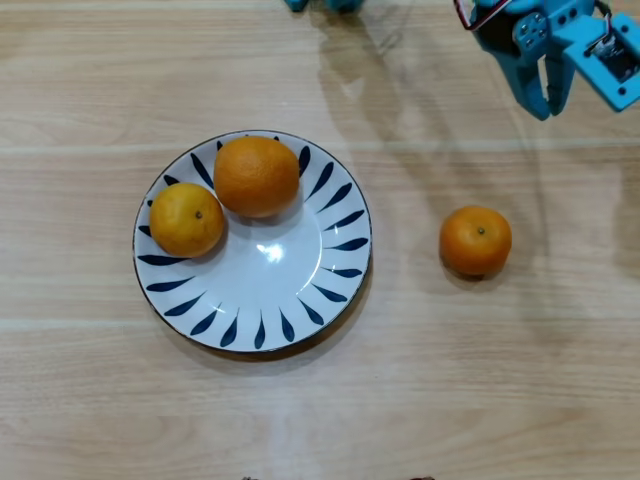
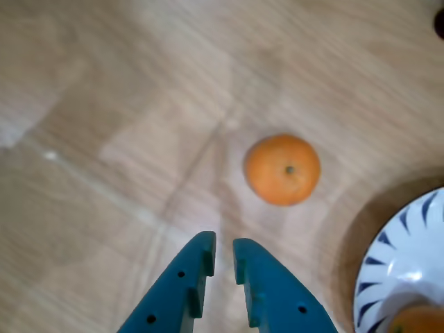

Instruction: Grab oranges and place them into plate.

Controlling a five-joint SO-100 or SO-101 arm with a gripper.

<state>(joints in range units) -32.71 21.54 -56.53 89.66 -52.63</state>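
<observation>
- Overhead view: a pale wood-grain table [image 1: 420, 400] fills the frame; nothing of the room beyond it shows.
- Overhead view: the plate [image 1: 300, 310] sits left of centre and holds 2 oranges, the large orange [image 1: 257, 176] at its upper part and a small orange [image 1: 186, 219] at its left, the 2 touching or nearly so.
- Overhead view: the third orange [image 1: 475, 240] lies on the bare table, right of the plate and apart from it.
- Overhead view: the blue arm [image 1: 590, 45] enters at the top right corner, its gripper [image 1: 548, 100] pointing down the frame.
- Wrist view: the gripper [image 2: 223, 251] is empty, its fingers [image 2: 198, 260] nearly together with a narrow gap between the tips.
- Wrist view: the third orange [image 2: 282, 169] lies ahead of the tips, slightly right, not touching them; the plate [image 2: 388, 277] rim shows at the lower right.
</observation>
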